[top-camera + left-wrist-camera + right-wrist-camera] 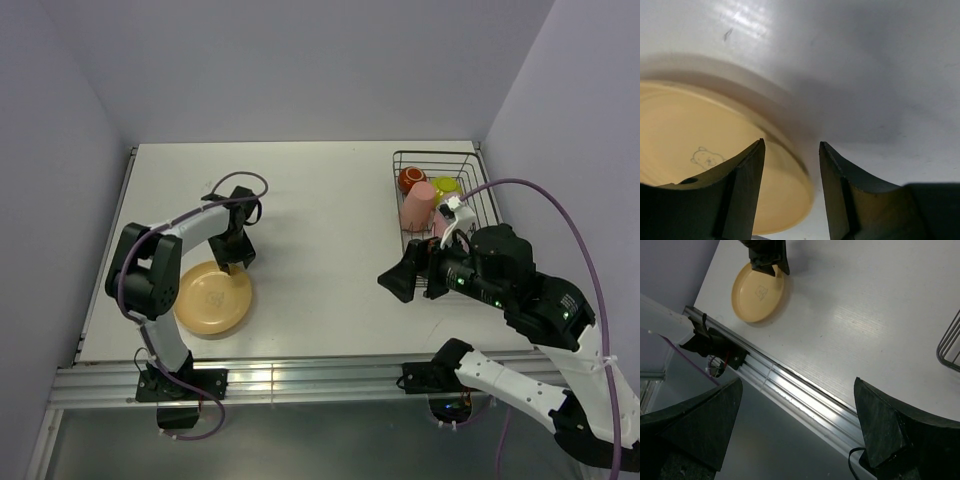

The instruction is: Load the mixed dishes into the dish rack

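The pale orange plate [213,297] lay flat on the near-left part of the bench [320,220], close to the front edge and well apart from the dish rack [435,153], which sat at the far right corner. A small bear outline [706,158] was printed in the plate's middle.

The left tool [237,258] was down at the far rim of the plate. In the left wrist view its fingers stood moderately apart and straddled that rim — one finger [742,175] over the plate's inner surface, the other [840,180] over bare bench just outside it. Nothing was gripped between them, and it could not be told whether either finger touched the plate.

Inside the rack were a dark red-brown mug [411,179] at the far left, a salmon tumbler [417,205] just in front of it, and a lime-green bowl [446,186] to their right. The right arm hid the rack's near part.

The right tool [400,280] hung in the air just left of the rack's near corner — its fingers spread wide and empty. Its wrist camera looked past them at the bench's front edge, with the plate in the distance and a corner of the rack at the right.
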Motion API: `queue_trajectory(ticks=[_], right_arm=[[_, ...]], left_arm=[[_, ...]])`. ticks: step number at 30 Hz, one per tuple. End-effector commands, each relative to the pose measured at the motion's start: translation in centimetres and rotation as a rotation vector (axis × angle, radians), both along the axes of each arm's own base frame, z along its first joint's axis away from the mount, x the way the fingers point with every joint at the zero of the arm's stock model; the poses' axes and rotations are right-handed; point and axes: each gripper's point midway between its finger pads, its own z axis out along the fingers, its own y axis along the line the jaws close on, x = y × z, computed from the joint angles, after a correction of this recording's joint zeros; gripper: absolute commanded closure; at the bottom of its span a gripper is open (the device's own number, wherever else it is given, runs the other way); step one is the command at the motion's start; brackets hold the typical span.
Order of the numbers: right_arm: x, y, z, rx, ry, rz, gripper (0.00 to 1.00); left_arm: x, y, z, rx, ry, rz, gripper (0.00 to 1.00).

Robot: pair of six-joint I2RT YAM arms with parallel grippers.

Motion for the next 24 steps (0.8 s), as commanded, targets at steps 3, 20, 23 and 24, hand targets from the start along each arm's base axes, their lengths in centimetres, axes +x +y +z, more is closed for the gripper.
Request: queue_trajectory(ticks=[3,20,23,24], right_arm=[[0.4,-0.2,-0.5,-0.033,-0.013,-0.007,0.0],[2.6,-0.3,-1.2,-0.103,-0.029,-0.067,0.0],[3.2,-0.4,-1.4,-0.119,-0.009,-0.098,0.0],[3.4,-0.3,-2.0,-0.146,0.011,-0.101,0.0]], left_arm=[[-2.2,0.4,0.2,-0.026,0.01,0.008,0.48],[4.2,-5.9,13.2,-0.339,-0.277,-0.092,1.0],[5.7,-8.6,21.7,-0.522,-0.446,-0.129,1.0],[5.9,-9.3,24.0,-0.572,-0.49,-0.144,1.0]])
